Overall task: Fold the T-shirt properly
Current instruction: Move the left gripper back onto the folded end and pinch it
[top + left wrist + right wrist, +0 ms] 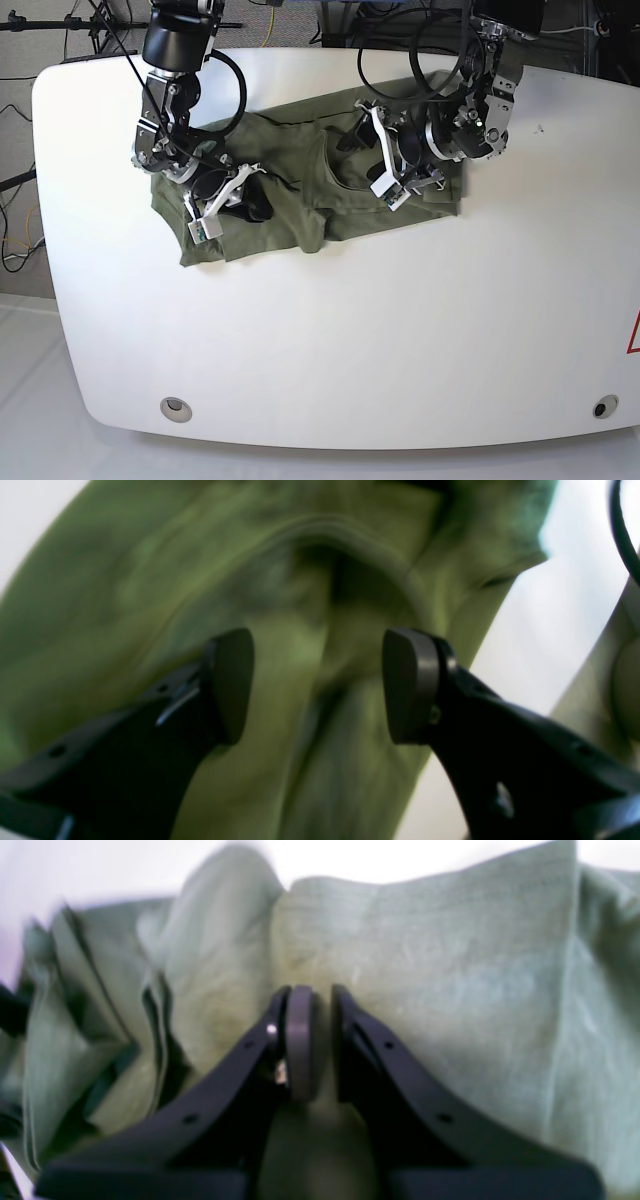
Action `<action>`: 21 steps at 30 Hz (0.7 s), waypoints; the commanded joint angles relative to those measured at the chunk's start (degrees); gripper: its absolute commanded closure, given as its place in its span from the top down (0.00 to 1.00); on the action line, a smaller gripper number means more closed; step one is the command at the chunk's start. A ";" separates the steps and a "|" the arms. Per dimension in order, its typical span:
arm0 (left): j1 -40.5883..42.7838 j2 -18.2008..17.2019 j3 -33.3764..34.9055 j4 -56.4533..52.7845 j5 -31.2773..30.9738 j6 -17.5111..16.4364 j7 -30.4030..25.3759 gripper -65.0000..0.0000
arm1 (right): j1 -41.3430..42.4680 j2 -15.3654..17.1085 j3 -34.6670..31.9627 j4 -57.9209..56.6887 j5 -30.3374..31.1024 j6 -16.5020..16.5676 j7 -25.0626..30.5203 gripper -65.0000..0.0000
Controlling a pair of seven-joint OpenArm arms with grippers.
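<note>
T-shirt (300, 215) rumpled on table (400, 330), right gripper (317, 1040) pinching it

Right gripper (320, 1040) fingers (300, 1040) tight on bunched olive T-shirt (425, 965) fabric.

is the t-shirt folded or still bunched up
Bunched, not neatly folded: the T-shirt lies rumpled on the table, with the right gripper pinching a fold.
</note>
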 commanded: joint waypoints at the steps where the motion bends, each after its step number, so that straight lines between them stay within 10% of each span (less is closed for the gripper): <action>1: -0.98 -0.28 -0.40 4.74 -1.69 -0.36 -2.30 0.57 | -1.58 1.32 -0.04 -3.66 -9.86 -2.85 -9.29 0.11; 21: 3.41 -1.95 -19.21 9.75 -1.69 -0.27 6.93 0.57 | -1.49 1.15 0.22 -0.40 -10.47 -2.85 -9.21 0.11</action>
